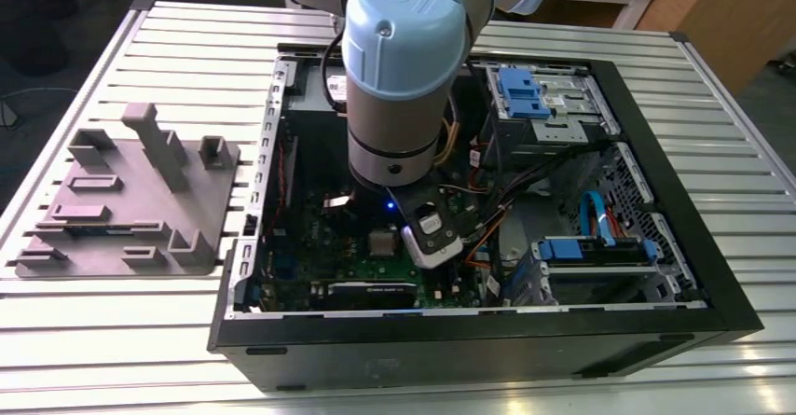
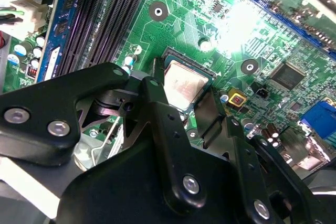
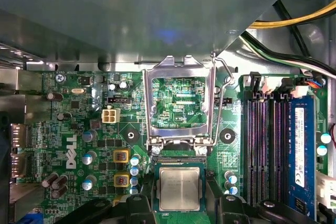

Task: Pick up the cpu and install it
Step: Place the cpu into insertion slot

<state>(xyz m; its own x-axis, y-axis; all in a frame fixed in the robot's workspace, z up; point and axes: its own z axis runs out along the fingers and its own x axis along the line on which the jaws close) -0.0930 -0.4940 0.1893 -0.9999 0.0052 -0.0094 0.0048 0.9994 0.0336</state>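
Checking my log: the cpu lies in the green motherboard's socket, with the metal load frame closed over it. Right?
No: the load frame is swung open, clear of the cpu, as the first wrist view shows. The rest holds.

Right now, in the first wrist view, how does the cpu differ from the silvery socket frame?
The cpu is a solid plate with a closed pale top; the socket frame is an open window with the green board showing through. The cpu lies flat and uncovered; the socket frame is swung open, clear of it. Both are silvery, roughly square metal.
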